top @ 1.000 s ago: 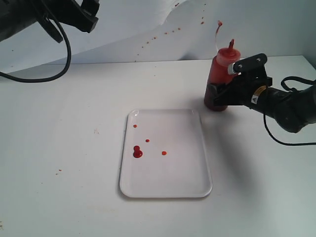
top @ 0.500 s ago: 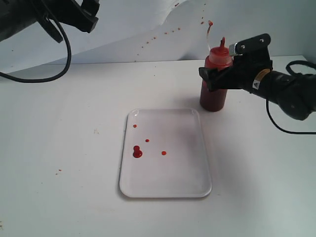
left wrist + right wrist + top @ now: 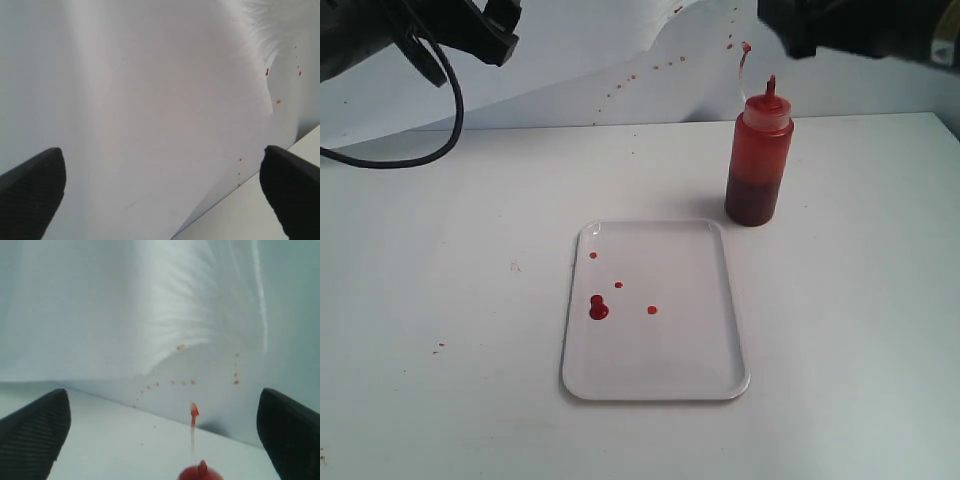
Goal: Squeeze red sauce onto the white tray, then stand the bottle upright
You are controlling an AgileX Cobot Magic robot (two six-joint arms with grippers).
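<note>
The squeeze bottle [image 3: 758,170] stands upright on its own base, near the white tray [image 3: 685,350], whose left half carries red sauce [image 3: 598,309]. Needing no support, it sits below the wide-spread, empty right gripper [image 3: 162,435]. The left gripper [image 3: 160,192], equally wide, idles well away from the tray.

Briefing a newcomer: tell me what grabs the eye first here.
The bottle stands upright on the table, behind the far right corner of the white tray. On the tray's left half, glossy red sauce shows as one blob with small drops nearby. Reddish specks dot the wall behind.
</note>
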